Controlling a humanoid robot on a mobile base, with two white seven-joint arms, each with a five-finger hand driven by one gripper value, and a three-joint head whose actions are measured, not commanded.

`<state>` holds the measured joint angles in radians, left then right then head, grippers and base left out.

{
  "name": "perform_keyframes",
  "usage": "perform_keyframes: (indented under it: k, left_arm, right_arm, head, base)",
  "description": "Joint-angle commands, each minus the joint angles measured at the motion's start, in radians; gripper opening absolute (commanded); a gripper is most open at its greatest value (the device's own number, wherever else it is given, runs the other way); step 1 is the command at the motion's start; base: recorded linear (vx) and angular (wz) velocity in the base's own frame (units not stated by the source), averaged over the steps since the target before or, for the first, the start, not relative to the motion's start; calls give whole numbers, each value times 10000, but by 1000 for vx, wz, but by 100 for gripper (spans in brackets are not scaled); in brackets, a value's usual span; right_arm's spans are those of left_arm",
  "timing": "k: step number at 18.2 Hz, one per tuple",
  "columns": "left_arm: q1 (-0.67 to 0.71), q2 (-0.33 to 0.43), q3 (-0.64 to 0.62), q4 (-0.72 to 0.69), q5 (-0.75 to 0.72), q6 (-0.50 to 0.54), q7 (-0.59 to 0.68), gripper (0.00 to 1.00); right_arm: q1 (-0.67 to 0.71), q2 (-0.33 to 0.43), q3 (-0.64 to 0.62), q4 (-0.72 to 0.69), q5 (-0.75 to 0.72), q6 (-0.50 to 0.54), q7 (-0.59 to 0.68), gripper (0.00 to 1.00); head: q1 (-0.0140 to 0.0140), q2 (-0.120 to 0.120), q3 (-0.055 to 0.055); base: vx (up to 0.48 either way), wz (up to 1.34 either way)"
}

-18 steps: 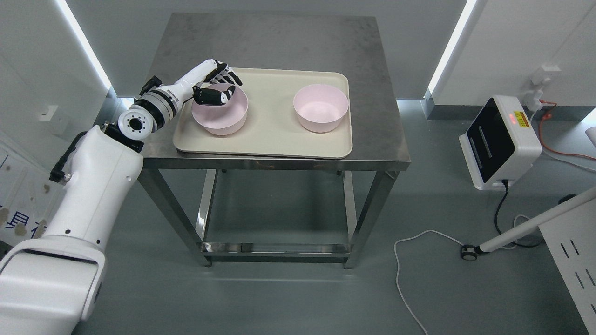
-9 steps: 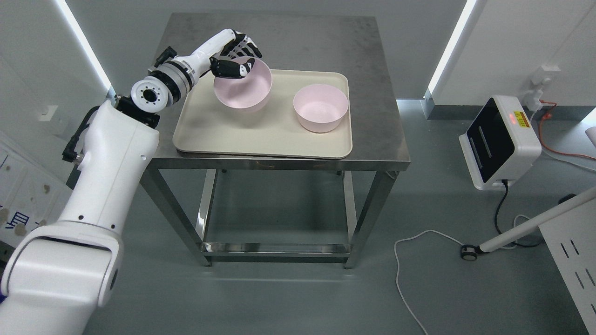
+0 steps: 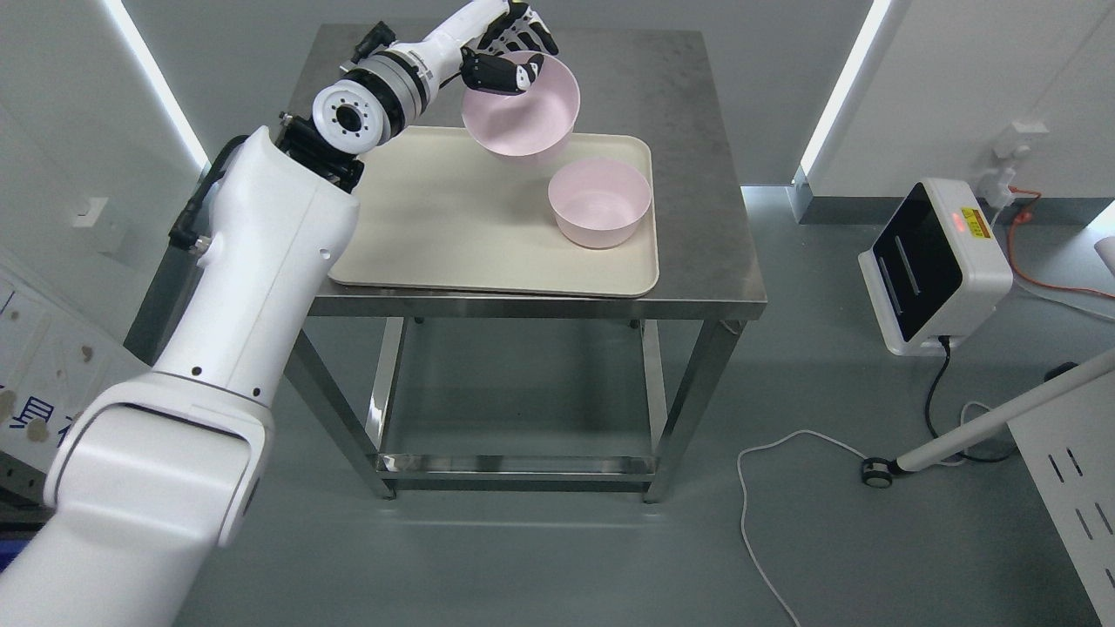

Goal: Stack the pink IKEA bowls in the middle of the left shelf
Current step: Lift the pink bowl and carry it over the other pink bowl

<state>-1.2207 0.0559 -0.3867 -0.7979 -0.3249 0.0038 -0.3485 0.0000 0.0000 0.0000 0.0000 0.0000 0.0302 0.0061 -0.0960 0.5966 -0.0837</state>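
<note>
Left hand (image 3: 510, 54) clamped on bowl (image 3: 521, 109) rim. Since a second ago, bowl lifted off tray (image 3: 418, 218), carried toward 1 o'clock; hung just at 11 o'clock of second bowl (image 3: 599, 201). Stacking likely next.

no legible text, faint partial characters on panel (image 3: 26, 409) at left edge

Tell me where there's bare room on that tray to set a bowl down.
The beige tray is bare across its left and middle, from the left arm's edge to the resting pink bowl. The right end is crowded: the left hand holds the second pink bowl above there.
</note>
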Motion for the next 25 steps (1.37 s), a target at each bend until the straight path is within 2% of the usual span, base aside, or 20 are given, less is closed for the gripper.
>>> perform_keyframes:
  k: [1,5,18,19,22,25]
  left_arm:
    - [-218,-385,-3307,-411,1282,85,844,1]
    - [-234,-385,-4139,-366,1408,70,1000,1]
    - [-310,-385,-3803,631,1347,24,1598,6]
    - [-387,-385,-3787,707,1347,24,1674,11]
    - [-601,-385,-3604,938,1316,39,1782,48]
    - [-709,-385,-2839,1076,1271,39,1767,60]
  right_arm:
    - [291,-175,-108,-337,0,36,0,100]
    - [291,-175,-108,-337,0,36,0,100]
    - [291,-175,-108,-337,0,51,0,100]
    - [291,-175,-108,-337,0,36,0,100]
    - [291,-175,-123,-337,0,51,0,100]
    - [291,-175,-123,-337,0,51,0,100]
  head:
    - [0,0,0]
    - [0,0,0]
    - [0,0,0]
    - [0,0,0]
    - [0,0,0]
    - [0,0,0]
  base:
    - [0,0]
    - [0,0]
    - [0,0]
    - [0,0]
    - [0,0]
    - [0,0]
